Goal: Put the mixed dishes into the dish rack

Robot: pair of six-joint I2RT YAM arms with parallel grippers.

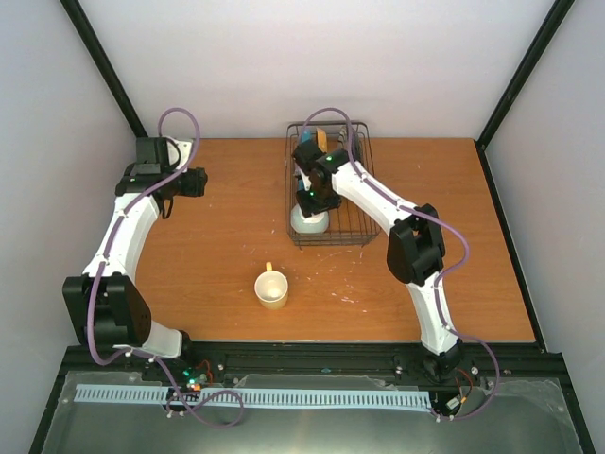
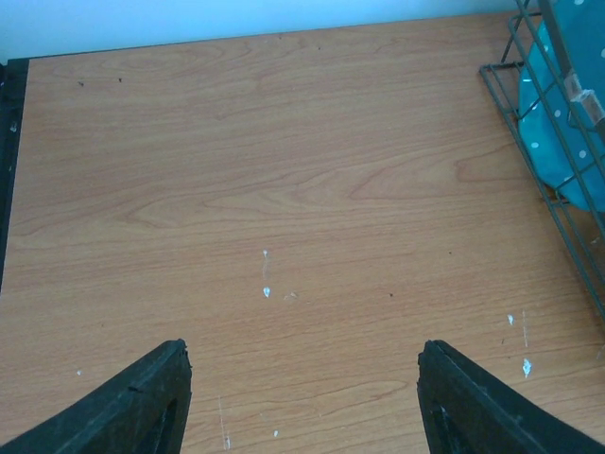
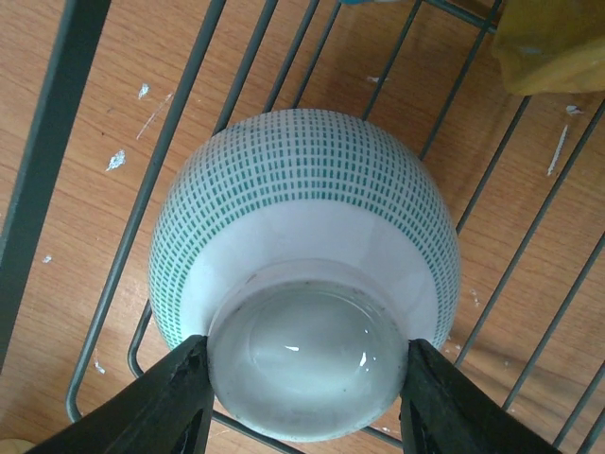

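Bowl (image 3: 304, 218) clasped within right pincer (image 3: 307, 383)

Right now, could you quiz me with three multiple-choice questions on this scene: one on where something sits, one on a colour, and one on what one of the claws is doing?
1. Where is the mug?
A. On the table, in front of the dish rack
B. Inside the rack
C. Stacked on a plate

2. What colour are the small dashes on the upside-down bowl?
A. Red
B. Black
C. Green

3. What state is the left gripper in?
A. Shut on a plate
B. Open, holding nothing
C. Shut on the mug

Answers:
1. A: the top view shows the mug standing alone on the wood, nearer the arms than the rack.
2. C: the right wrist view shows rows of green dashes on white.
3. B: the left wrist view shows its fingers spread, with only bare table between them.
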